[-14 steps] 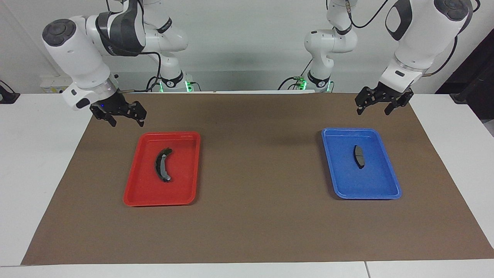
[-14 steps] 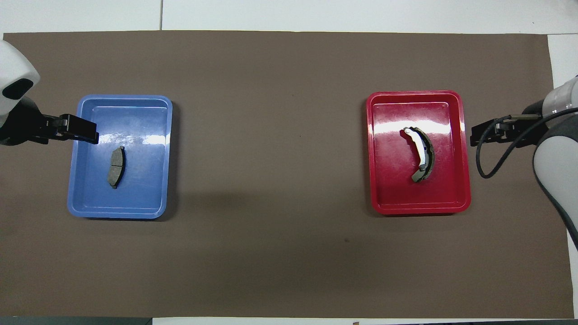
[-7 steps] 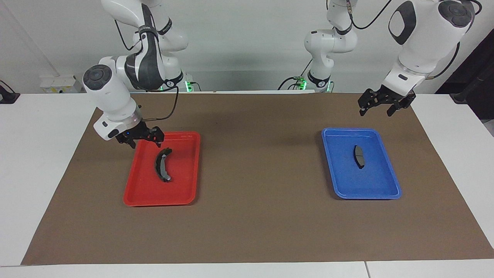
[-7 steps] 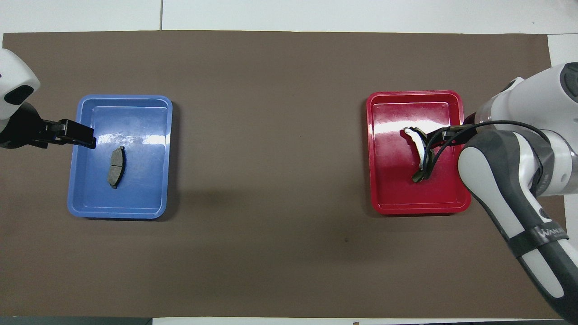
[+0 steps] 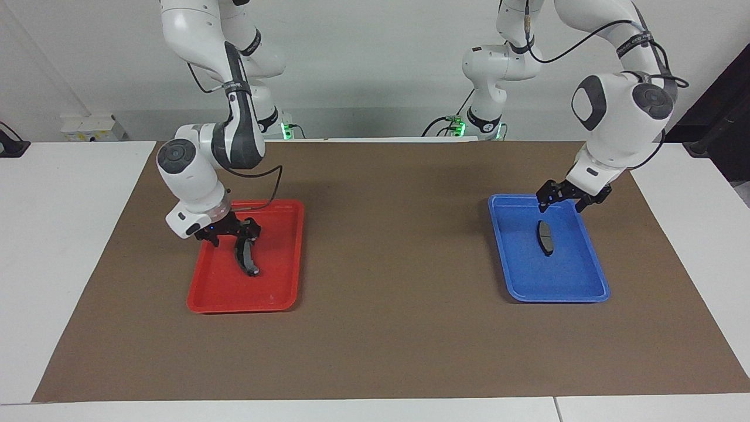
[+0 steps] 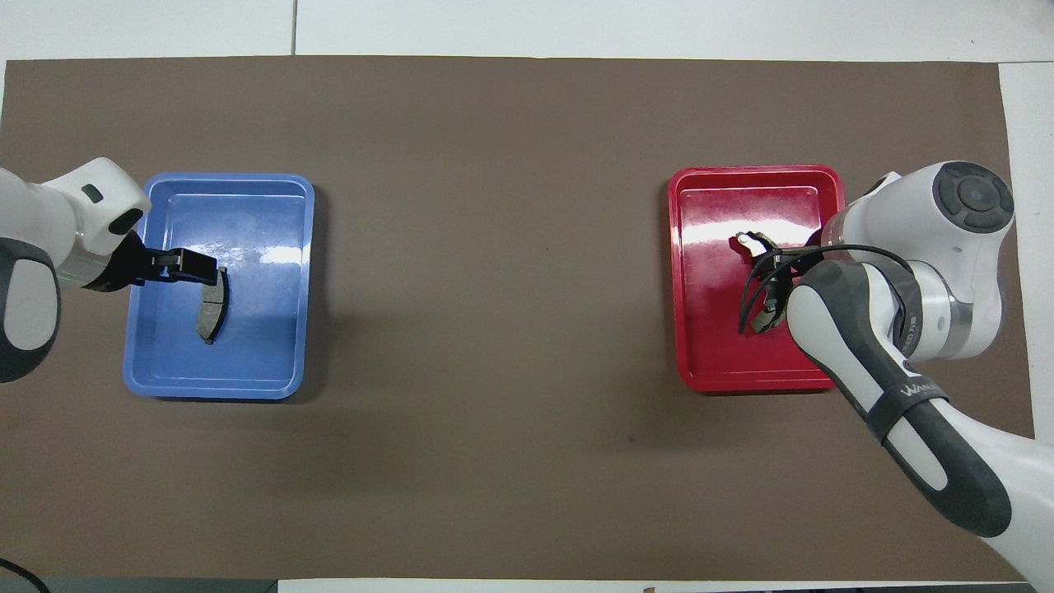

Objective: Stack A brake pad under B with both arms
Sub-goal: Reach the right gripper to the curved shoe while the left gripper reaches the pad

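Both arms have dropped from the mat's edges toward their trays since a second ago. My right claw [image 5: 233, 234] now hovers a little above the red plastic tray [image 5: 281, 293], jaws wide over the robot-side end of the long curved black-backed brake pad [image 5: 247, 258], with no grip yet. My left claw [image 5: 563, 198], jaws also wide, hangs over the robot-side rim of the blue plastic tray [image 5: 586, 287], above the short flat gray brake pad [image 5: 545, 237] lying on that tray's floor.

From overhead, the left claw [image 6: 185, 268] looks as if it covers the gray pad's [image 6: 211, 317] end; the facing view shows it raised and clear. Overhead, the right arm hides most of the curved pad [image 6: 751, 245], while the facing view shows most of its arc. Both trays sit on brown paper [image 5: 387, 328] over the white tabletop [image 5: 53, 234]. White lettering on the right arm's band is too small for me to read.
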You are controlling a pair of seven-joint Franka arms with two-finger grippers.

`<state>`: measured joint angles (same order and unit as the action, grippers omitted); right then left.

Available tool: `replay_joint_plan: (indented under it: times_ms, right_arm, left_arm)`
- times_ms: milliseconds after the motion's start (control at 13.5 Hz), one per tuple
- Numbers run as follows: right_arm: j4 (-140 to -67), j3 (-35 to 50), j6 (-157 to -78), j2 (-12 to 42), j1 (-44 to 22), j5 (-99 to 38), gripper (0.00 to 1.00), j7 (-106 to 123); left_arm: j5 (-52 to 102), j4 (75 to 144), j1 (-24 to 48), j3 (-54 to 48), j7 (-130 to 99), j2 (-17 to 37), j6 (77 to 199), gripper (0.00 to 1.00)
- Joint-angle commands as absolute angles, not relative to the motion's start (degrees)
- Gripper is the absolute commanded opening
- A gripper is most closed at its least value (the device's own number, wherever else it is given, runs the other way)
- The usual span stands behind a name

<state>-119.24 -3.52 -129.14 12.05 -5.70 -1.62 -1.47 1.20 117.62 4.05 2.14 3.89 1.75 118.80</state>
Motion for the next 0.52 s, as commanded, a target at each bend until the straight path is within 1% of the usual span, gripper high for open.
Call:
replay_joint_plan:
  times_ms: [0,222,443]
  right_arm:
    - [-119.44,-3.34,-129.81,12.74,-5.45,-2.55,0.96,0.79]
    - [-119.44,-3.34,-129.73,13.27,-5.63,-2.55,0.92,4.64]
    - [-119.62,-3.34,-129.73,13.89,-5.71,-2.55,0.82,6.15]
  left_arm:
    - [1.67,123.12,3.52,2.63,7.02,2.72,127.50,1.00]
    - [1.67,123.57,3.08,3.34,9.49,6.67,130.95,1.00]
    - [1.67,124.80,2.90,3.78,9.67,8.52,132.45,0.99]
